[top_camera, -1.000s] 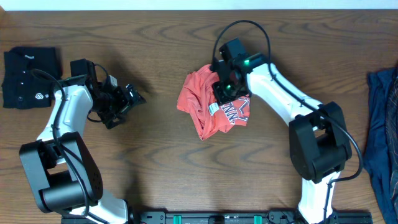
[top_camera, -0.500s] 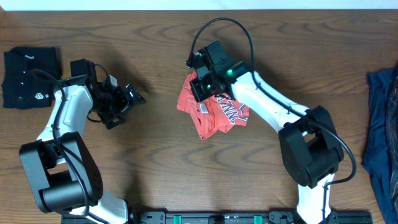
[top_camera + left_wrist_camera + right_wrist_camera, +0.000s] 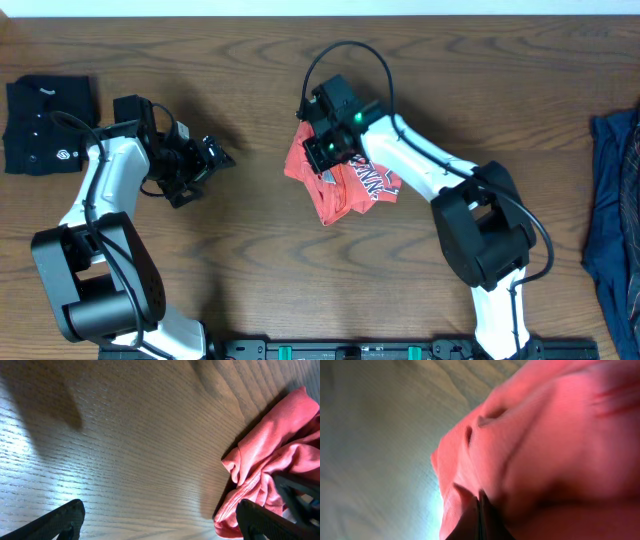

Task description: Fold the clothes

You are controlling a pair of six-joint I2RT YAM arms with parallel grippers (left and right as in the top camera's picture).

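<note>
The coral-red T-shirt [image 3: 345, 185] lies crumpled at the table's middle, its white-and-navy lettering showing on the right side. My right gripper [image 3: 322, 150] is over its upper left part and is shut on a fold of the red cloth [image 3: 530, 445]. My left gripper [image 3: 203, 168] hangs open and empty over bare wood to the left of the shirt. The left wrist view shows the shirt's edge [image 3: 265, 465] at its right. A folded black shirt [image 3: 48, 122] lies at the far left. A dark blue garment [image 3: 615, 200] lies at the right edge.
The brown wooden table [image 3: 250, 270] carries everything. The right arm's cable loops above the shirt [image 3: 345, 55]. Both arm bases stand at the front edge.
My right gripper has moved left across the T-shirt, dragging its gripped fold toward the shirt's left side. The left arm has not moved.
</note>
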